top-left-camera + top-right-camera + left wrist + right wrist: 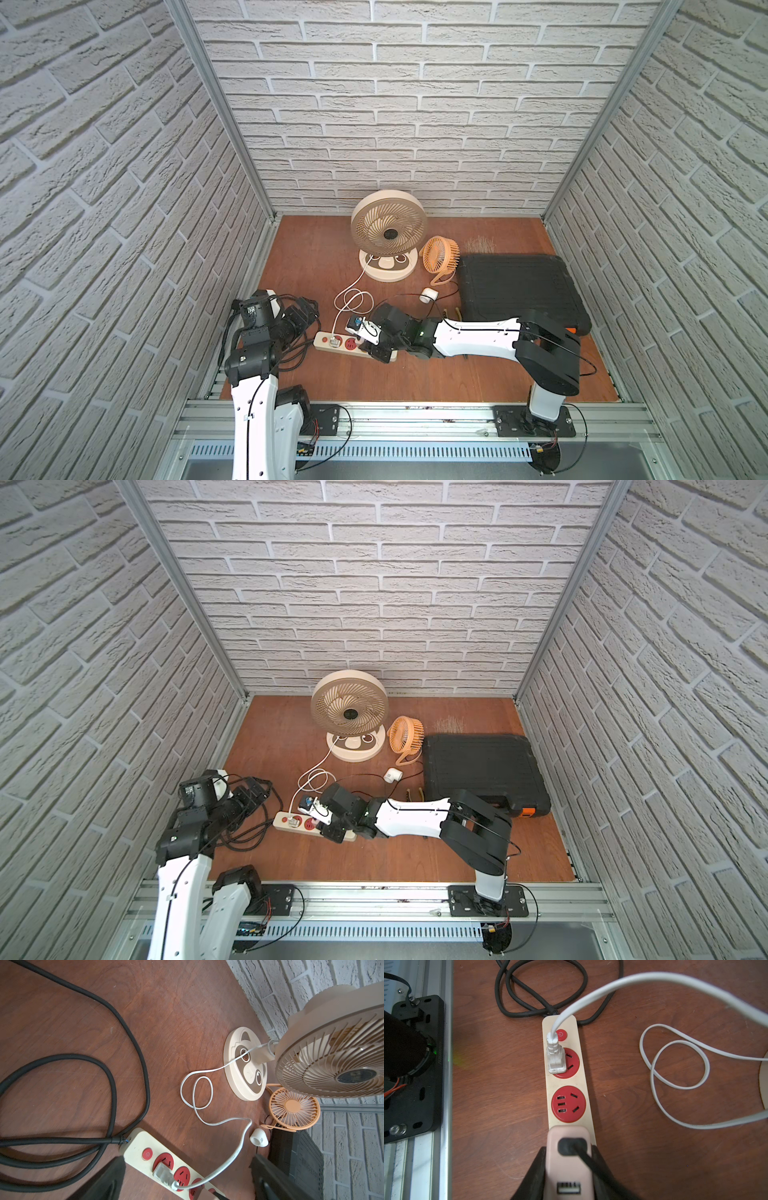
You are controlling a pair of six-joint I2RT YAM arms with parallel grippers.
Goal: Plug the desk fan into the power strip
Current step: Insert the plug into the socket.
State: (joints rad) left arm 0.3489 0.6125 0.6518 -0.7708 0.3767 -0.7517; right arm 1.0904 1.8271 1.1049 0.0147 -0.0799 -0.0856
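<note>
1. On the brown wooden table [415, 374], in both top views, the power strip [320, 345] [280, 824] lies near the front left, with its button end toward the left arm. A white plug [333, 342] stands in the socket next to the button. Its white cord [353, 297] loops back to the cream desk fan [388, 228] by the rear wall. The right gripper [371, 345] hovers over the power strip's other end, and the left gripper [309, 313] is near the button end. A small orange fan [440, 254] and a black case [523, 291] stand further right.
2. Left wrist view: the left gripper's fingers [110, 1178] are spread wide and hold nothing. The power strip [135, 1147] lies below them, and a black cord [62, 1140] enters its end.
3. Right wrist view: the right gripper's fingers [533, 1178] clamp a pink adapter [569, 1167] with a black cable [588, 1162] in it. The adapter is over the power strip [583, 1076], just past a free socket [568, 1103]. The white plug [555, 1059] sits in the socket beside the red button [561, 1035].
</note>
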